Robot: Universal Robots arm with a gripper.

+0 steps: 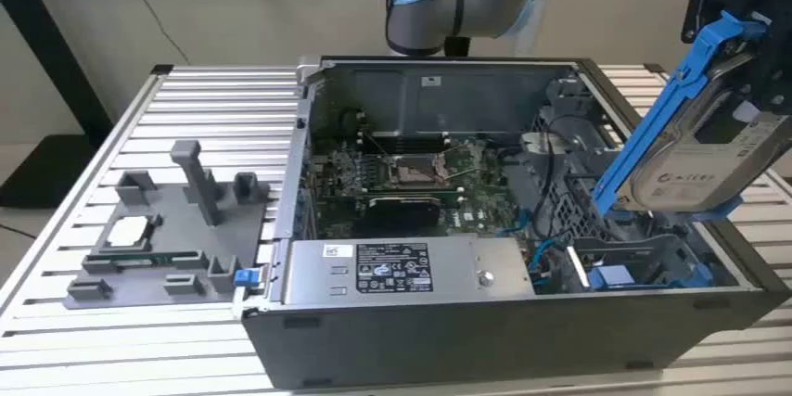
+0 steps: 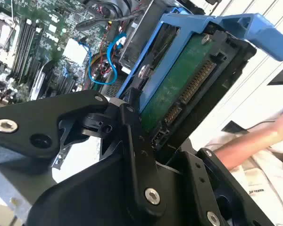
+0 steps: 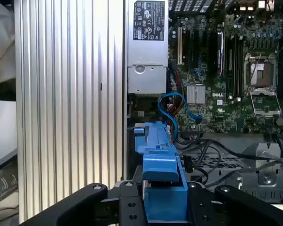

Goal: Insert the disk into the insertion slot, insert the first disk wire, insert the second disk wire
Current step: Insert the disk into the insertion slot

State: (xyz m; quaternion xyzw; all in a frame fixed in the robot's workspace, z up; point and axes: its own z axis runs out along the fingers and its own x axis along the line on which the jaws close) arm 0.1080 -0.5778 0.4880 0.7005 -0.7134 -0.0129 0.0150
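Disk insertion step: I hold the disk [image 1: 696, 159] tilted in the air over the open computer case [image 1: 495, 326], above the insertion slot [image 1: 637, 252].

Silver drive, white label, bright blue carrier frame. The gripper [image 3: 165, 205] is clamped on the frame. I judge that seating the disk calls for squaring it with the dark grey bay, clear of the cables [image 3: 212, 146].

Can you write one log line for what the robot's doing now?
fingers: shut on disk | disk: tilted, held above case
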